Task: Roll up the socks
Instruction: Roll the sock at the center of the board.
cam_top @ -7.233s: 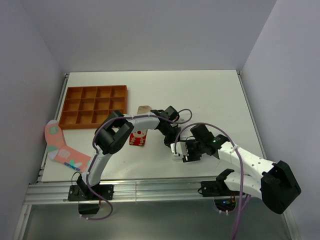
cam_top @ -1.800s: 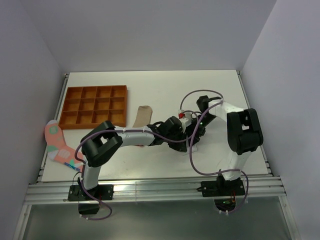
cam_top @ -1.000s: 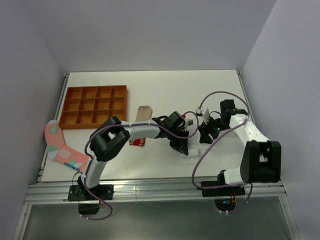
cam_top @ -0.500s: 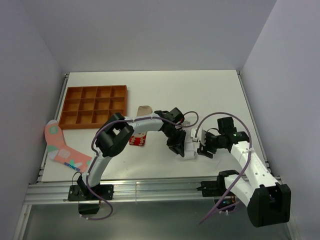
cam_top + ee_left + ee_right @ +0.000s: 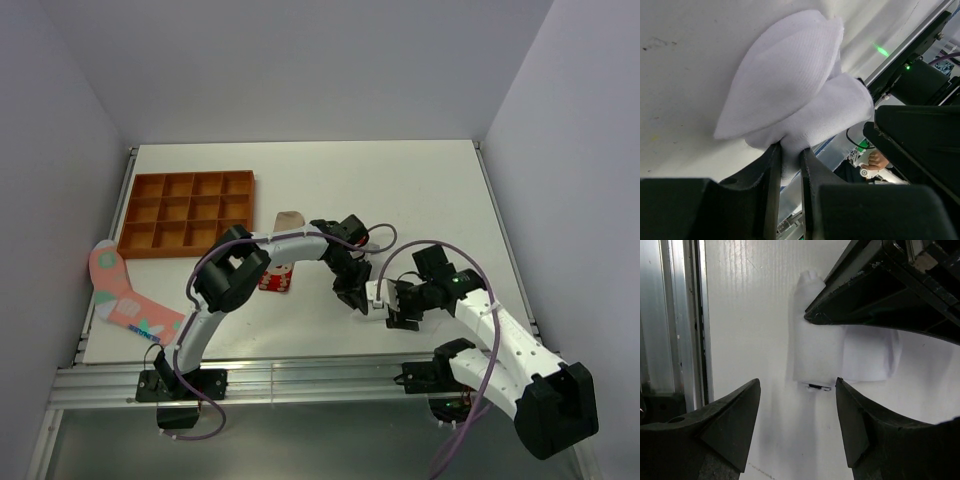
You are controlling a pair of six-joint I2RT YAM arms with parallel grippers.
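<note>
Item: small white soft fabric sock (image 5: 790, 85), partly folded, being pinched in the clenched left claw (image 5: 790, 162) and lying on the white counter (image 5: 740, 315) directly ahead of it. The released right claw (image 5: 797, 384) is being brought round from beyond the sock to just beside it; rolling judged underway, unfinished.

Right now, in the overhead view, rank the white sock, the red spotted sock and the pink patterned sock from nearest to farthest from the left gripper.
1. white sock: pinched in the left gripper, just to its right.
2. red spotted sock: lying to its left, near the left arm.
3. pink patterned sock: far left, at the edge of the table.
</note>
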